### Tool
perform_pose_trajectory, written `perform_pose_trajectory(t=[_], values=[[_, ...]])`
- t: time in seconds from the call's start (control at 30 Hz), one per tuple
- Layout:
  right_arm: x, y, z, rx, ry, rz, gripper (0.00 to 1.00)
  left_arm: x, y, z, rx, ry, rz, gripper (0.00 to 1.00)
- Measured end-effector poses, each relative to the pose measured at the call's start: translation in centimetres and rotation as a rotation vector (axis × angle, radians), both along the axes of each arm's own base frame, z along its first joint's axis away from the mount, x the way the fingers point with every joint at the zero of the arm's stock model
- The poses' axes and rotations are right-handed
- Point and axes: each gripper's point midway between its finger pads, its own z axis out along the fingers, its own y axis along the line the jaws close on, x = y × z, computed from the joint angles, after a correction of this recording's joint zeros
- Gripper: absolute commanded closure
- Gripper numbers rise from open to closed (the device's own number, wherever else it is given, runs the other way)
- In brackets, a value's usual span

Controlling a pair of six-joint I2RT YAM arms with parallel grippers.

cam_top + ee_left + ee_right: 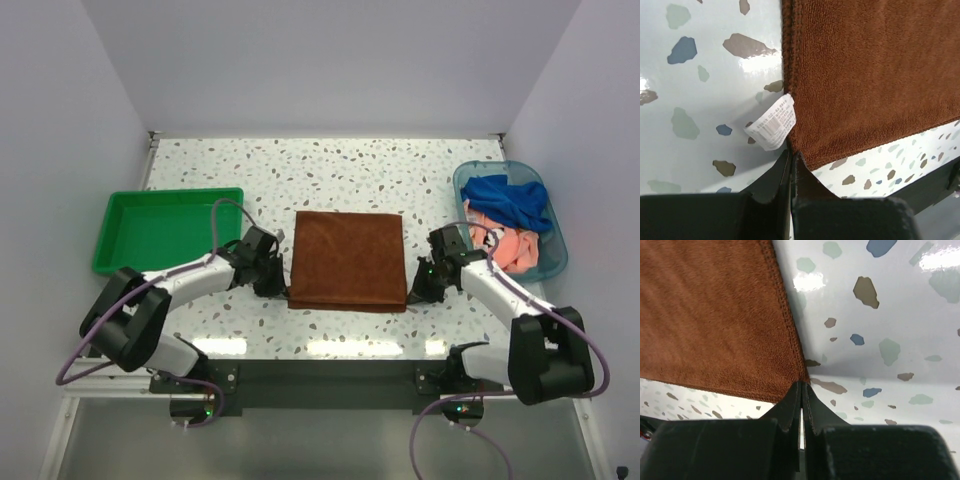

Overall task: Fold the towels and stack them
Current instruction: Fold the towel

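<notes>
A rust-brown towel (347, 260) lies flat in the middle of the table, folded into a near square. My left gripper (280, 289) is shut on its near left corner. In the left wrist view the jaws (791, 155) pinch the corner of the towel (870, 75) beside a white label (774, 124). My right gripper (413, 296) is shut on the near right corner. In the right wrist view the jaws (803, 386) close on the corner of the towel (715, 320). A royal blue towel (510, 200) and a pink towel (515, 246) lie crumpled in the tub. The orange flowered towel is not visible.
A green plastic tray (165, 232) sits at the left, close to my left arm. A clear blue plastic tub (462, 182) stands at the right, just beyond my right arm. The speckled table top (330, 170) ends at white walls on three sides.
</notes>
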Motion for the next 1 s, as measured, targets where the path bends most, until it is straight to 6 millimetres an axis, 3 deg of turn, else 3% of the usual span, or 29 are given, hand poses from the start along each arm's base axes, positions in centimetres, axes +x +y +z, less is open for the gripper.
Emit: perform_pose_trajectory(t=[0.23, 0.6, 0.73, 0.9, 1.0], values=[[-0.2, 0.0, -1.6, -0.007, 0.033, -0.007, 1.0, 0.1, -0.4, -0.8, -0.011, 0.008, -0.013, 1.0], [-0.2, -0.1, -1.3, -0.015, 0.023, -0.007, 1.0, -0.1, -0.4, -0.7, -0.004, 0.007, -0.02, 1.0], [0.7, -0.3, 0.9, -0.023, -0.026, -0.008, 1.0, 0.4, -0.5, 0.8, 0.005, -0.014, -0.017, 1.0], [2.9, -0.2, 5.7, -0.017, -0.163, -0.002, 1.0, 2.2, -0.8, 5.5, -0.014, -0.129, -0.003, 1.0], [2.6, -0.3, 7.1, -0.013, -0.211, -0.002, 1.0, 2.0, -0.8, 7.4, -0.049, -0.19, -0.011, 1.0]])
